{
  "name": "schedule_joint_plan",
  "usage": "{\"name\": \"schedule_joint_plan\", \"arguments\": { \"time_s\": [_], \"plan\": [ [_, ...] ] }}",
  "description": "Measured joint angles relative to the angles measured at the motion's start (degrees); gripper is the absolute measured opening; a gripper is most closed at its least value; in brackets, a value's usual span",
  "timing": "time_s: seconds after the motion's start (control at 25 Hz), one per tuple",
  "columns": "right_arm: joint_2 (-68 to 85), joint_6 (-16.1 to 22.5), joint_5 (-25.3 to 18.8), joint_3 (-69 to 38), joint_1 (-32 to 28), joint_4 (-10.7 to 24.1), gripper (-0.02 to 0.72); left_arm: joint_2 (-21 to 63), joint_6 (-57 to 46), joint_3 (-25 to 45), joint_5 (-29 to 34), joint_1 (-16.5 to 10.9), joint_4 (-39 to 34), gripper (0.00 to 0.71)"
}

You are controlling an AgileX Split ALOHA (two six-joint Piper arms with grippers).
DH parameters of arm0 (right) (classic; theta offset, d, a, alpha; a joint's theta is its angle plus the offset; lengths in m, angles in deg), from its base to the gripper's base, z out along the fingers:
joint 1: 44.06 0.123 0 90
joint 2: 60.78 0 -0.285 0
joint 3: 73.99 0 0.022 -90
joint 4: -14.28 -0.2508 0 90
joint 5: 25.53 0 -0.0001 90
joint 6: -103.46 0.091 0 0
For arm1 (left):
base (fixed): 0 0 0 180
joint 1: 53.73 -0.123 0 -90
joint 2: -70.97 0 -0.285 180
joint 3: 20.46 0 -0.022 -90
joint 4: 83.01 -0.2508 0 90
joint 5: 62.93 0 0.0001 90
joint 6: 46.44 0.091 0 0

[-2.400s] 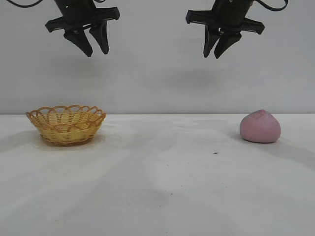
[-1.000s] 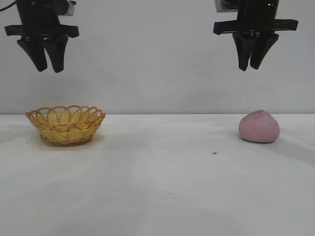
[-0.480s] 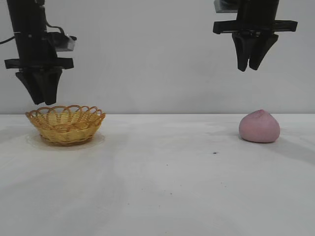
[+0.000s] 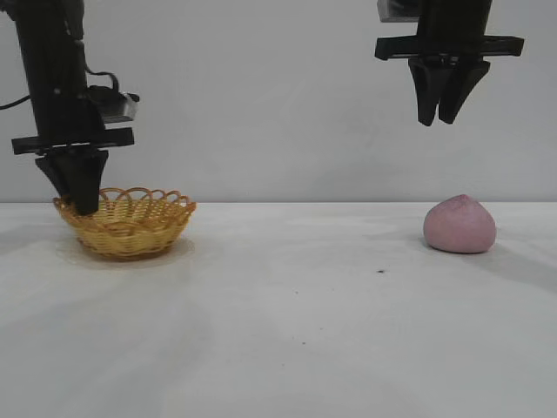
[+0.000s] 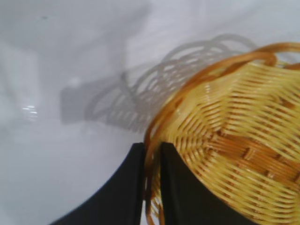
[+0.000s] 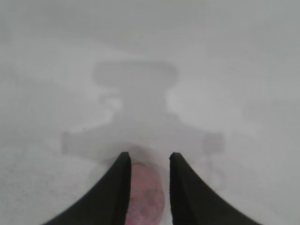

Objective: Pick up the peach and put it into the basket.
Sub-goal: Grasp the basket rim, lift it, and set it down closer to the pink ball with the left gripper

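Left gripper [image 4: 81, 202] is down at the basket [image 4: 130, 225], at the rim on the side away from the peach [image 4: 459, 225]. The left wrist view shows its jaws nearly closed with a scalloped rim loop running through the narrow gap between the fingers [image 5: 129, 187], so it is clamped on the basket [image 5: 234, 140] rim; the finger bases are cut off at the frame edge. Basket sits on the white table [image 4: 278, 331], and its weave and looped edge throw a shadow on the table beside it. Peach is well apart from the basket, across the table, resting on the surface with its pointed tip up, nothing touching it. Right gripper [image 4: 439, 117] hangs high over the peach, slightly toward the basket side of it, well clear of it. Its jaws are a little way apart and hold nothing: the right wrist view shows a clear gap between the two fingers [image 6: 112, 192], with the peach [image 6: 146, 197] visible through that gap down on the table, blurred. The gripper shadow falls on the table next to the peach. A small dark speck [image 4: 380, 271] lies on the table between basket and peach, nearer the peach.
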Motion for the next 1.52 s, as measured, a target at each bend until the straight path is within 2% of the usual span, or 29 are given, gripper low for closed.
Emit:
{"name": "schedule_joint_plan", "arguments": {
  "time_s": [0.16, 0.36, 0.56, 0.76, 0.96, 1.12, 1.16, 1.32, 1.52],
  "plan": [
    [0.79, 0.0, -0.12, 0.0, 0.0, 0.0, 0.208, 1.35, -2.94, 5.09, -3.53, 0.71, 2.95, 0.0],
    [1.89, 0.0, -0.12, 0.0, 0.0, 0.0, 0.208, 7.41, -4.71, 19.47, -14.68, 4.4, 5.45, 0.0],
    [2.11, -0.47, -0.65, 0.0, 0.0, -0.18, 0.208, 17.1, -4.33, 35.28, -29.52, 7.43, 13.43, 0.0],
    [2.11, -1.55, -0.94, 0.0, 0.0, -1.67, 0.208, 20.61, -2.54, 45.0, -38.41, 8.61, 25.13, 0.0],
    [2.11, -2.01, -2.06, 0.0, 0.0, -2.22, 0.208, 20.61, 3.42, 49.83, -43.63, 10.6, 40.15, 0.0],
    [2.11, -2.62, -2.06, 0.0, 0.0, -3.29, 0.208, 20.61, 4.94, 51.68, -45.47, 12.03, 46.23, 0.0],
    [2.11, -2.62, -2.06, 0.0, 0.0, -3.44, 0.208, 20.61, 4.99, 52.1, -46.07, 12.18, 46.83, 0.071],
    [2.11, -2.78, -2.06, 0.0, 0.0, -3.69, 0.208, 20.61, 5.08, 53.77, -46.97, 12.43, 47.81, 0.071],
    [2.11, -3.01, -2.28, 0.0, 0.0, -3.69, 0.208, 20.61, 5.08, 53.89, -46.77, 12.43, 47.69, 0.245]
  ]
}}
